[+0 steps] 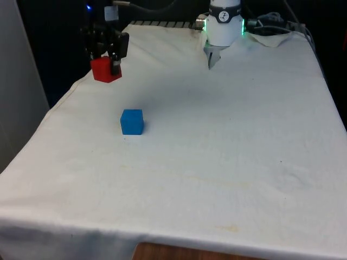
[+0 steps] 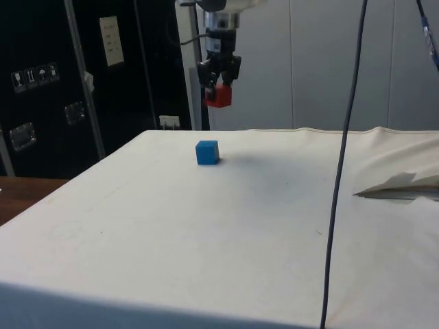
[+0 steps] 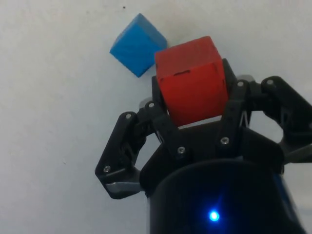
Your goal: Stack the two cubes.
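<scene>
My gripper (image 1: 106,60) hangs in the air over the table's far part, at the front view's left, shut on a red cube (image 1: 105,70). The side view has the same gripper (image 2: 219,86) well above the cloth with the red cube (image 2: 218,96) between its fingers. A blue cube (image 1: 132,121) rests alone on the white cloth, nearer the camera than the gripper. From the side, the blue cube (image 2: 207,152) lies below the held cube and a little off to one side. In the wrist view the red cube (image 3: 192,84) partly overlaps the blue cube (image 3: 137,45) beneath it.
The robot's white base (image 1: 223,24) stands at the far end with crumpled cloth and cables (image 1: 276,30) beside it. A dark cable (image 2: 346,144) hangs down across the side view. The table's left edge (image 1: 59,103) runs close to the gripper.
</scene>
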`<state>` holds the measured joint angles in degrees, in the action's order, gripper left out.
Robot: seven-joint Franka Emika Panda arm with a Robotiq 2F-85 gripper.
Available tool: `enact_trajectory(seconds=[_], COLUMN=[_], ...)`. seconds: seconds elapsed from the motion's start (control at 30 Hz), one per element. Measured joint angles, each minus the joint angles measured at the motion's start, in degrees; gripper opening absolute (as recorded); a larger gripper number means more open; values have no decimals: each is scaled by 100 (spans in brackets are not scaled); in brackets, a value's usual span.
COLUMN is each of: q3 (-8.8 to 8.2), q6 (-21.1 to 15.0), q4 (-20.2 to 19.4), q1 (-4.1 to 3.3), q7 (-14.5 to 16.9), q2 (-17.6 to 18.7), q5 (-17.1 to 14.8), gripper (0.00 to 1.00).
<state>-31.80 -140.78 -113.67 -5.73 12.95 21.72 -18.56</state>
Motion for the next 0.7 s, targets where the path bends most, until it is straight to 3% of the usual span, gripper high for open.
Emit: enact_trajectory(seconds=[0.27,0.7], q3=[80,286], q6=[218,728], q4=[195,539], q1=[-69,-160], q7=[-269,-917], q2=[-6,-69], q5=[172,756], gripper=[1,1])
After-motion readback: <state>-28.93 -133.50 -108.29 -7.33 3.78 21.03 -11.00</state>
